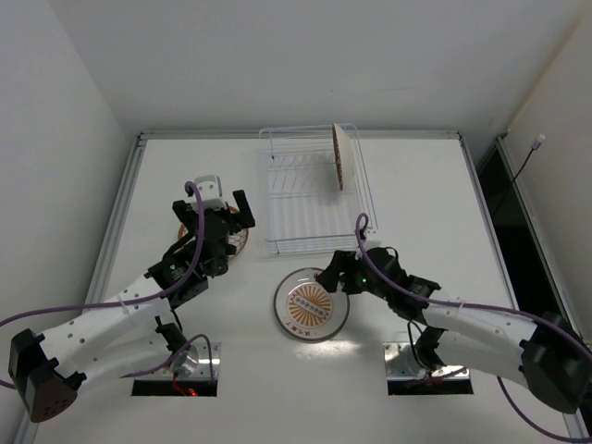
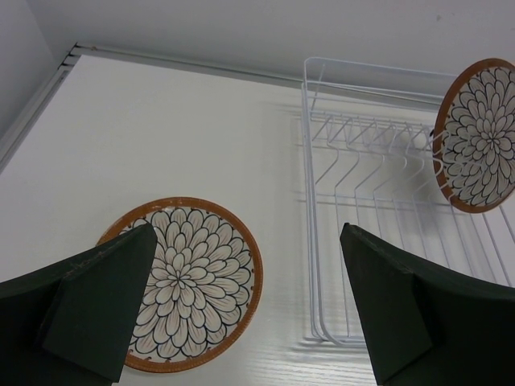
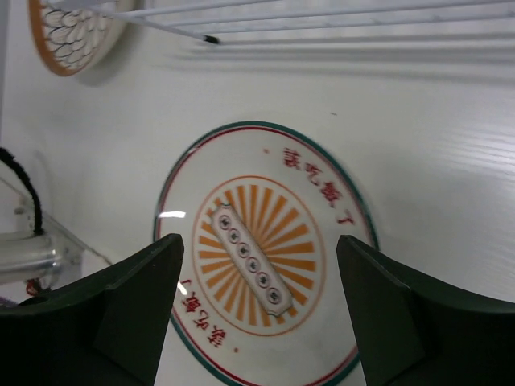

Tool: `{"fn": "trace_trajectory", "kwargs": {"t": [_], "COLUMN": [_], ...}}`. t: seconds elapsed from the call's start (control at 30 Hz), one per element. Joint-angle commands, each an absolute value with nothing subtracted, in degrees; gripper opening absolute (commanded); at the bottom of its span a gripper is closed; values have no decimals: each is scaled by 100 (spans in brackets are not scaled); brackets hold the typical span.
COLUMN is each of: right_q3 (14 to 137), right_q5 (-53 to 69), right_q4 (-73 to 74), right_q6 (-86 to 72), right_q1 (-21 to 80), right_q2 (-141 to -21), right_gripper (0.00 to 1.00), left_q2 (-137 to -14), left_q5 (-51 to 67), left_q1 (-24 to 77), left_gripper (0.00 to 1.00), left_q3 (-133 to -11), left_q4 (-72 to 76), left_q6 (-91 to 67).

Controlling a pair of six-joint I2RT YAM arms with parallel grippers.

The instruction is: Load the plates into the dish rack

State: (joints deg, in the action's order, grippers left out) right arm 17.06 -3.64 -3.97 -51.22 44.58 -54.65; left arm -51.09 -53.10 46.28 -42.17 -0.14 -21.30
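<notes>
A plate with an orange sunburst centre [image 1: 310, 306] [image 3: 265, 249] lies flat on the table in front of the dish rack [image 1: 310, 196]. My right gripper [image 1: 333, 276] [image 3: 259, 241] hovers open above it, a finger on each side of the sunburst and nothing between them. A petal-patterned plate with an orange rim [image 1: 240, 239] [image 2: 193, 281] lies flat to the left of the rack. My left gripper [image 1: 218, 216] [image 2: 248, 233] hangs wide open above it. Another petal plate [image 1: 340, 155] [image 2: 479, 133] stands upright on edge in the white wire rack [image 2: 378, 201], at its right end.
The rack's remaining slot prongs [image 2: 362, 133] to the left of the standing plate hold nothing. A raised rail [image 1: 125, 213] edges the table on the left, and white walls close the back. The rack's near corner wire [image 3: 201, 36] shows above the sunburst plate.
</notes>
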Motion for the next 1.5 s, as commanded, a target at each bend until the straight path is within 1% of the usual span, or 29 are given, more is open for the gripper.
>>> {"fn": "trace_trajectory", "kwargs": {"t": [0.0, 0.07, 0.1, 0.17, 0.2, 0.23, 0.27, 0.3, 0.33, 0.37, 0.43, 0.47, 0.5, 0.57, 0.7, 0.87, 0.93, 1.07, 1.1, 1.2, 1.23, 1.3, 1.37, 1.47], "right_q3": [2187, 2346, 2643, 3126, 3781, 4136, 4871, 5252, 5595, 6129, 6371, 6311, 6189, 5733, 5493, 5607, 5607, 5064, 4880, 3889, 3676, 3063, 2735, 2111], "right_q5": [-474, -806, -991, -1729, -2019, -2309, -2842, -3083, -3372, -3471, -3472, -3419, -3349, -2946, -2251, -1618, -1748, -2381, -2591, -2969, -3040, -3041, -3041, -3093], "right_q4": [-1397, -1862, -1942, -1786, -1601, -1426, -997, -715, -477, -205, -333, -482, -701, -1541, -2344, -2593, -2304, -1609, -1504, -881, -618, -344, 102, 673], "right_q6": [-5317, -5501, -5580, -5686, -5791, -5792, -5792, -5853, -5906, -5906, -5906, -5906, -6098, -6204, -6311, -6135, -6030, -5977, -6037, -6371, -6450, -6644, -6819, -6933], "right_q1": [4920, 5245, 5639, 6097, 6535, 6748, 6941, 7239, 7347, 7426, 7479, 7479, 7384, 7146, 6847, 6654, 6653, 6785, 6855, 6978, 6979, 6979, 6979, 6926], "right_q2": [-5764, -6300, -6528, -7081, -7693, -8012, -8329, -8637, -9205, -9437, -9859, -9861, -9922, -9975, -10308, -10503, -10284, -9266, -8724, -7817, -7204, -6595, -5832, -5083], "right_gripper": [74, 74, 72, 71, 71, 71, 71, 71, 71, 71, 71, 71, 73, 73, 73, 73, 73, 73, 73, 73, 73, 73, 74, 74], "left_q2": [-4975, -4975, -4922, -4870, -4869, -4869, -4869, -4817, -4816, -4816, -4694, -4693, -4606, -4501, -4202, -4025, -4087, -4228, -4228, -4167, -4166, -4166, -4166, -4228], "left_q5": [-5370, -5422, -5501, -5563, -5563, -5616, -5668, -5669, -5739, -5791, -5844, -5914, -5915, -6064, -6117, -6170, -6170, -6170, -6170, -6056, -5995, -5942, -5941, -5880], "left_q1": [4579, 4579, 4579, 4579, 4579, 4579, 4579, 4579, 4579, 4579, 4579, 4579, 4579, 4579, 4579, 4579, 4579, 4579, 4579, 4579, 4579, 4579, 4579, 4579], "left_gripper": [100, 100, 100, 100, 100, 100, 100, 100, 100, 100, 100, 100, 100, 100, 100, 100, 100, 100, 100, 100, 100, 100, 100, 100], "left_q3": [-4280, -4280, -4228, -4228, -4228, -4228, -4175, -4175, -4175, -4175, -4175, -4175, -4175, -4175, -4070, -3964, -3964, -4017, -4017, -4017, -4069, -4069, -4069, -4122], "left_q4": [202, 202, 202, 254, 255, 255, 255, 255, 255, 307, 308, 308, 360, 413, 519, 729, 669, 536, 536, 483, 483, 431, 431, 431], "left_q6": [-2153, -2153, -2153, -2153, -2153, -2153, -2153, -2092, -2092, -2092, -1987, -1986, -1925, -1855, -1750, -1626, -1626, -1748, -1749, -1749, -1749, -1749, -1697, -1696]}}
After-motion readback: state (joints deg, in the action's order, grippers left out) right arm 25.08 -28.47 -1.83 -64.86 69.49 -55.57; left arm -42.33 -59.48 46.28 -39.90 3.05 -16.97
